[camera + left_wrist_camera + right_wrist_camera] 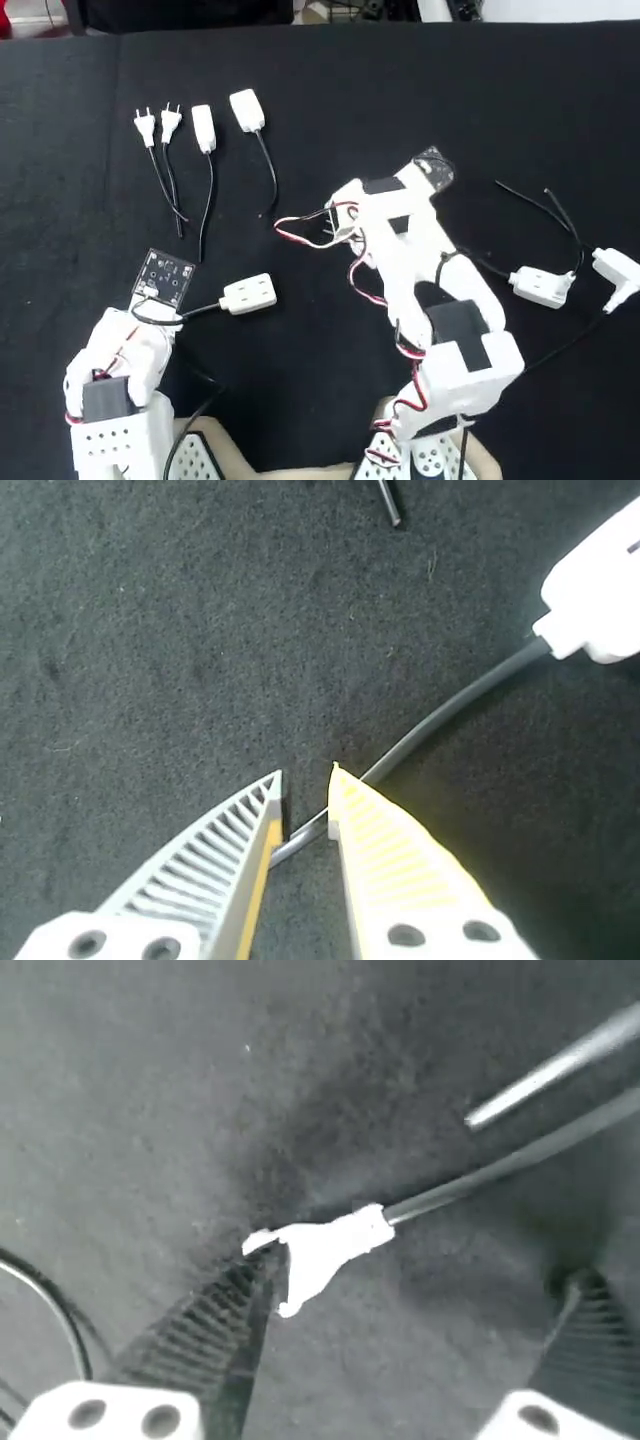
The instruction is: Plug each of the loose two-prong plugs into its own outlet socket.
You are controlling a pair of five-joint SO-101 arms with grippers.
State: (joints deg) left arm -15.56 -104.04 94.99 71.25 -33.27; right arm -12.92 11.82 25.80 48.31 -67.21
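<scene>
Bright, even light; soft shadows; whites glare.
</scene>
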